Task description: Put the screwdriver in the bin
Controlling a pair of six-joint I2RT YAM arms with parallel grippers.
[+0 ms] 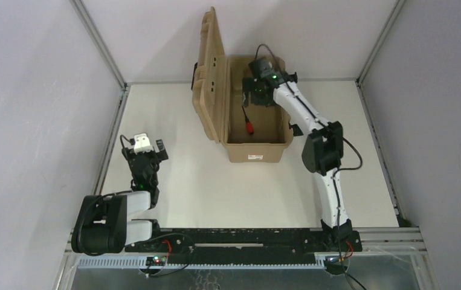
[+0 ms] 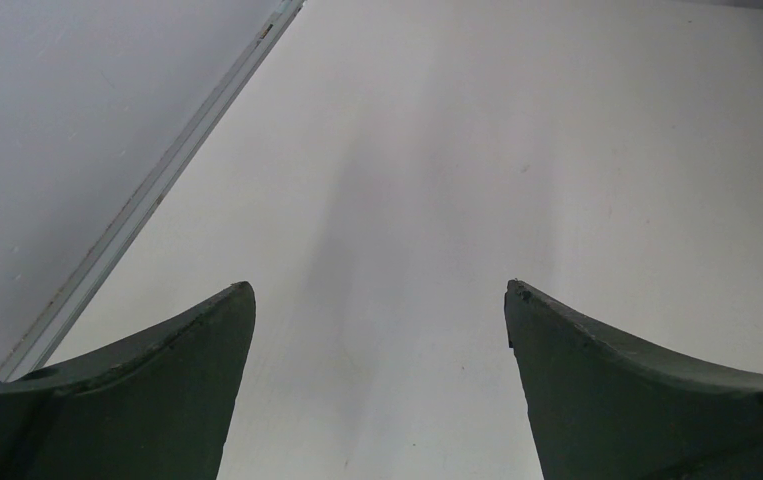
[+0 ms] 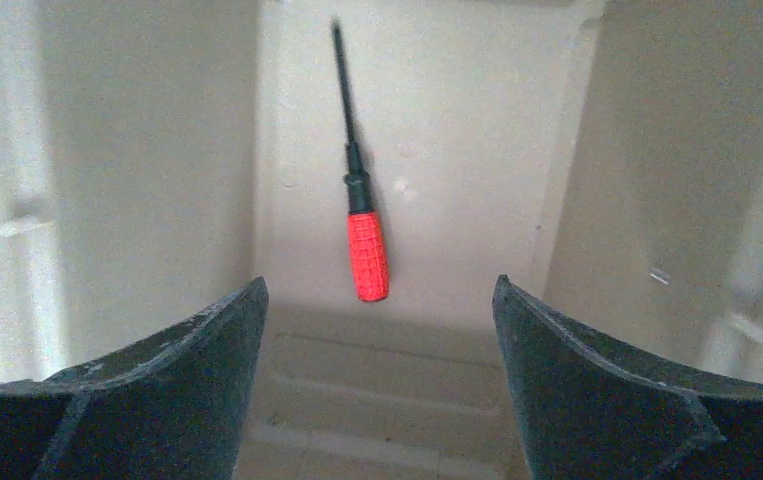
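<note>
The tan bin (image 1: 258, 151) stands at the back of the table with its lid (image 1: 211, 78) swung up on the left. Inside it lies the red-handled screwdriver (image 1: 249, 123), seen in the right wrist view as the screwdriver (image 3: 365, 240) against the bin's inner surface, dark shaft pointing away. My right gripper (image 3: 379, 300) hovers over the bin's far end (image 1: 258, 90), jaws open and nothing between them. The left gripper (image 2: 379, 295) is open over bare table at the near left (image 1: 146, 148).
Bin walls (image 3: 147, 150) close in on both sides of the right gripper. A metal rail (image 2: 147, 195) runs along the table's left edge near the left gripper. White enclosure walls (image 1: 34, 109) surround the table.
</note>
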